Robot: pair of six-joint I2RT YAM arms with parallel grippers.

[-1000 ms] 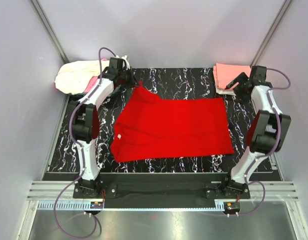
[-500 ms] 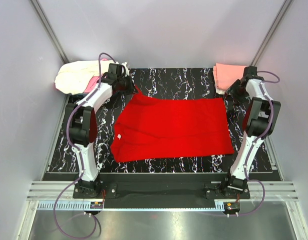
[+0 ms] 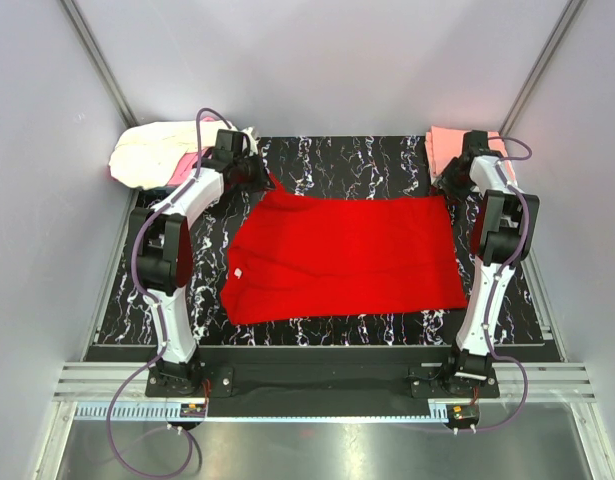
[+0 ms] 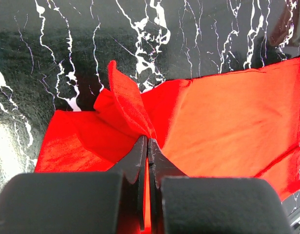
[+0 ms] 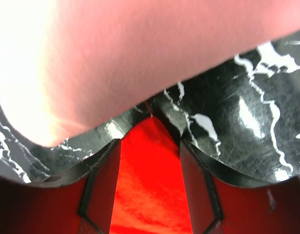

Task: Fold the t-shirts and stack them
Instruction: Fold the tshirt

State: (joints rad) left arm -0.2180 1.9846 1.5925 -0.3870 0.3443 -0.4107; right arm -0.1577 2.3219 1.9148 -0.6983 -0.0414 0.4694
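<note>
A bright red t-shirt (image 3: 347, 255) lies spread flat on the black marbled table (image 3: 367, 160). My left gripper (image 3: 265, 180) is at the shirt's far-left corner and shut on it. In the left wrist view the gripper (image 4: 147, 140) pinches a raised fold of the red t-shirt (image 4: 228, 126). My right gripper (image 3: 450, 186) is low at the shirt's far-right corner. In the right wrist view its jaws (image 5: 149, 142) stand apart on either side of the pointed corner of the red t-shirt (image 5: 150, 185).
A folded salmon-pink t-shirt (image 3: 449, 150) lies at the far right, just behind my right gripper, and fills the top of the right wrist view (image 5: 140, 58). A loose heap of cream-white and pink t-shirts (image 3: 152, 155) sits at the far left corner. Grey walls enclose the table.
My right arm has swung left and down to the red t-shirt's far-right corner, its jaws narrowing. My left gripper has shifted slightly toward the near side, still holding its corner.
</note>
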